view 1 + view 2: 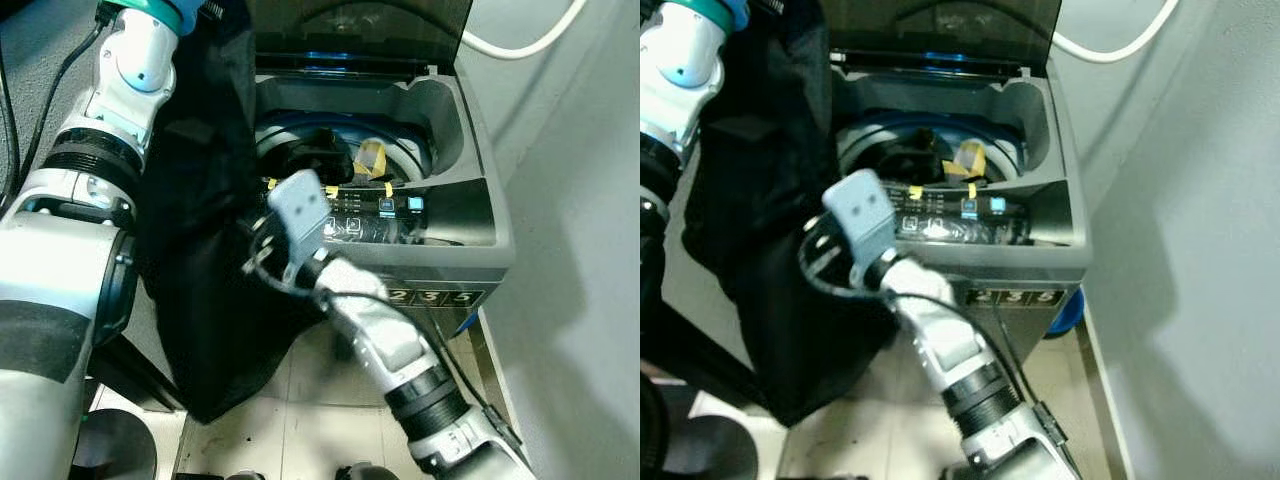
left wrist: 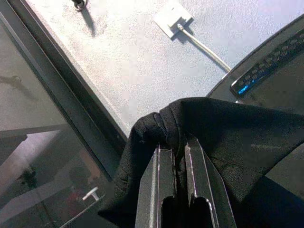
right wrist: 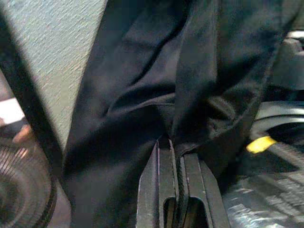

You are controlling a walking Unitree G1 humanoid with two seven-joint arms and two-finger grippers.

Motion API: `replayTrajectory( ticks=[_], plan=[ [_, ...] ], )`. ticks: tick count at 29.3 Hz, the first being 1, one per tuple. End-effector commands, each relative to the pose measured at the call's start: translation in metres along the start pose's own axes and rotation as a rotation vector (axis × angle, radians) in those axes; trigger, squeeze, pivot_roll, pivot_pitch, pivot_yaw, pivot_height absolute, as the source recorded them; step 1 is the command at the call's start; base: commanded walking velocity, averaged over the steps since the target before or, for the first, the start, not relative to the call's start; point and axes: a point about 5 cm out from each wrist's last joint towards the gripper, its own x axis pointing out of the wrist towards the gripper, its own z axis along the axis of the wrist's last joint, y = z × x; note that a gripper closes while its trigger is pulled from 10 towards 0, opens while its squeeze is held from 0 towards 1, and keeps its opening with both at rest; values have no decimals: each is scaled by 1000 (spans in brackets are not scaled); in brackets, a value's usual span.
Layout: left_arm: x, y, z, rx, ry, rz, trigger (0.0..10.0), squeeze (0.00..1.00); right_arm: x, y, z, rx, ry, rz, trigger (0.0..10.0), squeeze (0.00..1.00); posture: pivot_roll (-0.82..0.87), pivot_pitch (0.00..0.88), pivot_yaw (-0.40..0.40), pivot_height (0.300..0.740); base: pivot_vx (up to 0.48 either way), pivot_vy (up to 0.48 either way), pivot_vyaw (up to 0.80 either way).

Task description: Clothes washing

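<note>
A large black garment (image 1: 200, 250) hangs beside the left front of the open top-loading washer (image 1: 470, 215), its lower end well above the floor. My left gripper (image 2: 178, 142) holds its top edge high up, fingers shut on a bunched fold. My right gripper (image 3: 176, 145) is shut on a fold lower down the cloth, close to the washer's control panel (image 1: 380, 210); its wrist (image 1: 300, 205) sits in front of that panel. Inside the drum (image 1: 400, 150) lie dark clothes (image 1: 315, 150) and something yellow (image 1: 372, 155).
The washer's lid (image 1: 360, 25) stands raised at the back. A white hose (image 1: 520, 40) runs along the grey wall (image 1: 570, 250) on the right. A blue object (image 1: 1068, 310) sits at the washer's base. A dark round thing (image 1: 115, 445) is on the floor at lower left.
</note>
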Motion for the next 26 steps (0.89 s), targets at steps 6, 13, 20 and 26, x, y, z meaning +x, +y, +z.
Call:
replayTrajectory(
  ticks=[6,13,20,26],
  plan=[
    [-6,-4,11,-109,-112,33,10000,0,44,-12,55,35,-160,-126,10000,0,7,0,28,740,0,0,0],
    [-24,-12,18,-165,-198,32,10000,0,67,-41,87,-14,-185,-313,10000,0,42,0,9,740,0,0,0],
    [-62,-28,-6,-187,-93,-54,10000,0,74,-55,136,163,-338,-402,10000,0,64,0,-2,740,0,0,0],
    [-81,-42,-32,-227,93,-78,10000,0,77,-51,139,197,-354,-410,10000,0,70,0,-10,740,0,0,0]
  ],
)
